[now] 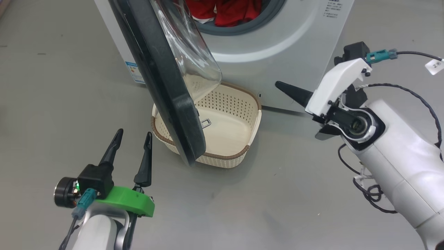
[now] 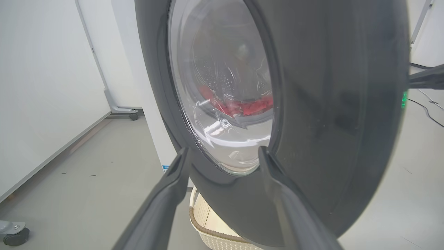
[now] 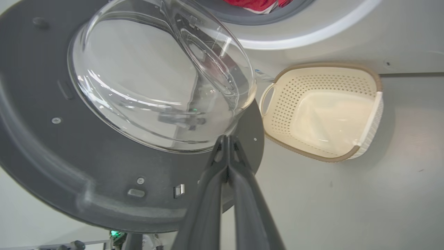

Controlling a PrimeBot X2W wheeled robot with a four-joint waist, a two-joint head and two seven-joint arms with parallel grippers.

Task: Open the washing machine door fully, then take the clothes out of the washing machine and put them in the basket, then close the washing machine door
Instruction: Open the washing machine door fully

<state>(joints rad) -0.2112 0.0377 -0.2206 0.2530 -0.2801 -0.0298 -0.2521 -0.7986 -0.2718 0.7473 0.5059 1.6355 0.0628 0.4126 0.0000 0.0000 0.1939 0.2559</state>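
You have the one washing machine door swung partway out, its lower edge hanging over the one basket, which sits on the floor just beside the washing machine. Red clothes lie in the drum mouth; you cannot tell how many. Your left gripper is spread with nothing between its fingers, near the door's outer face. Your right gripper is pinched together on nothing. The floor lies open on both sides. The machine's print is too small to read.

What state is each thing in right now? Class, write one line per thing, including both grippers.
Door: open, swung out from the machine.
Machine: drum mouth uncovered, loaded.
Clothes: inside the drum, not taken out.
Basket: upright on the floor, empty.
Left gripper: open, holding nothing.
Right gripper: shut, holding nothing.
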